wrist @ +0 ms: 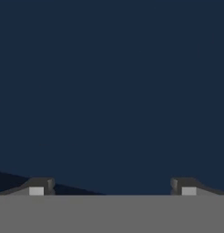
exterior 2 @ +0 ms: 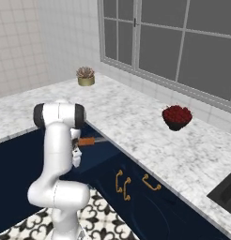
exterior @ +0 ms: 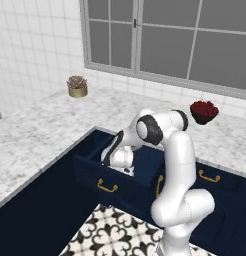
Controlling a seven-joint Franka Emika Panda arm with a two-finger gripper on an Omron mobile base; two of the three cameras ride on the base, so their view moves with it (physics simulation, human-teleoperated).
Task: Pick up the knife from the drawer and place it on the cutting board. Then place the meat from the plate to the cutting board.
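Hand: low centre of the left base view, the hand [exterior: 126,169] reaches down into the open drawer [exterior: 95,176]; jaws spread wide, holding nothing; the hand view faces bare navy drawer surface.
Knife: the knife [exterior 2: 88,141] lies in the drawer, left of centre in the right base view, just beside the arm, not yet gripped.
Bench: marble bench [exterior: 45,125] beyond; berry bowl [exterior 2: 176,117] centre right; potted plant [exterior 2: 85,76] upper left.
Progress: judged early; knife pick-up pending; knife placement and the meat move remain.
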